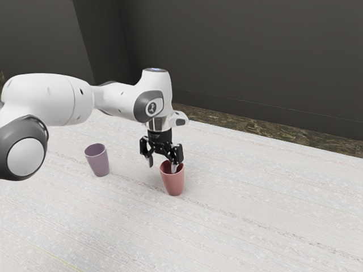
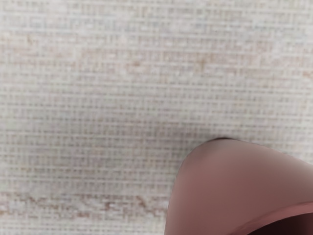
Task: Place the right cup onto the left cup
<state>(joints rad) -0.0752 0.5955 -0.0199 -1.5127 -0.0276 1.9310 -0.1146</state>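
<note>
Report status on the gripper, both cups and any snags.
Gripper open, one fingertip inside the pink cup's mouth, the other outside. Purple cup stands apart, not stacked. Possible snag: that inner finger against the rim.

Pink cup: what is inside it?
In the exterior view, one finger of the gripper dips into the pink cup's mouth; the other hangs outside. The cup's near wall hides its bottom, so anything there cannot be seen.

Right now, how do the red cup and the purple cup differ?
The red cup is a rosy red; the purple cup is a muted purple. The open gripper has a finger at the red cup's mouth, while the purple cup stands clear of the gripper. Both taper downward.
</note>
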